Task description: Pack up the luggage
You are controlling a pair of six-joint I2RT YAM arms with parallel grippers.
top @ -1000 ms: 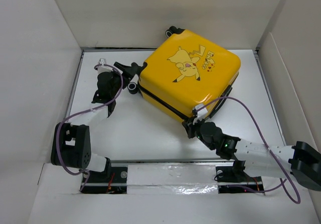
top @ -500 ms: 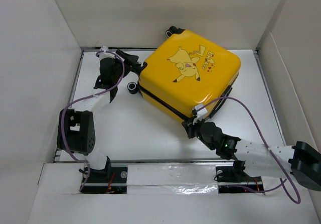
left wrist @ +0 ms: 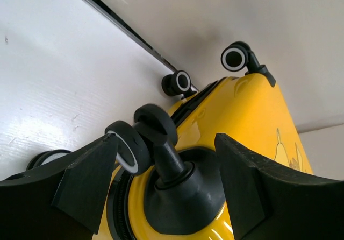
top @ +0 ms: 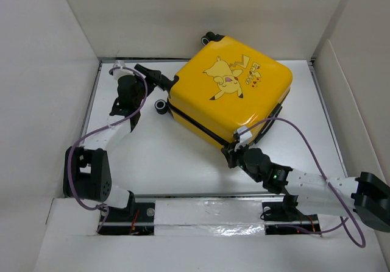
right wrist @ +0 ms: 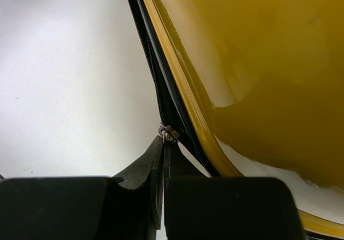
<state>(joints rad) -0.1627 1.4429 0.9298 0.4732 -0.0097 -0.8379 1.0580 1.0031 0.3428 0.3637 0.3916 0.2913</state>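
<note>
The luggage (top: 228, 89) lies closed and flat on the white table (top: 164, 156), toward the far side and turned cornerwise, with its Pikachu print facing up. It sits where it did a second ago. The right gripper (top: 231, 155) has not shifted either. It rests at the near corner of the shell, and the right wrist view shows its fingers pressed together on the small metal zipper pull (right wrist: 168, 133), at the black zip line under the yellow edge. The change is on the left. A second ago the left gripper (top: 157, 78) hung lower, near the loose-looking wheel (top: 160, 106) at the case's left corner. Since then it has climbed toward the far rail, and its wrist has swung out to the left. It now reaches in at the upper left corner of the shell. In the left wrist view its jaws stand wide apart, one finger (left wrist: 88, 178) on each side of a twin-wheel caster (left wrist: 156, 138). I cannot tell whether either pad touches it. Two further wheels (left wrist: 235, 57) show beyond.
</note>
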